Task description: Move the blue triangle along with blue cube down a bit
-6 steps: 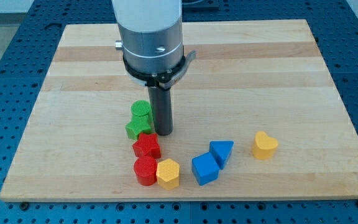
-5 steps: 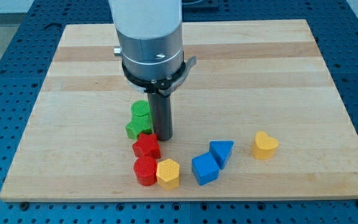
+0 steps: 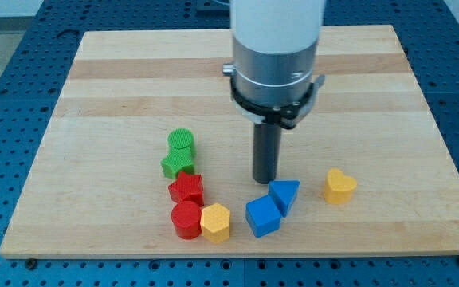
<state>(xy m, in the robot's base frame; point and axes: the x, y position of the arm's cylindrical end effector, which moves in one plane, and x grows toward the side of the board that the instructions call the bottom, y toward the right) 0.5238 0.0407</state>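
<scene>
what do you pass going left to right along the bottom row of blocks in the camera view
red cylinder → yellow hexagon → blue cube → blue triangle → yellow heart

Green cylinder (image 3: pixel 181 140), green star (image 3: pixel 174 163), red star (image 3: pixel 186 188), red cylinder (image 3: pixel 186 218), yellow hexagon (image 3: pixel 215 222), yellow heart (image 3: pixel 339 186) on wooden board (image 3: pixel 102 88)

You lose the top of the arm's white housing (image 3: pixel 277 48) at twelve o'clock, cut by the picture's upper edge. The green star (image 3: pixel 175 164) is partly covered by the red star (image 3: pixel 186 188) in front, so you can't see its full outline. The blue cube (image 3: pixel 262 216) leaves the blue triangle's (image 3: pixel 284 194) lower corner in view
</scene>
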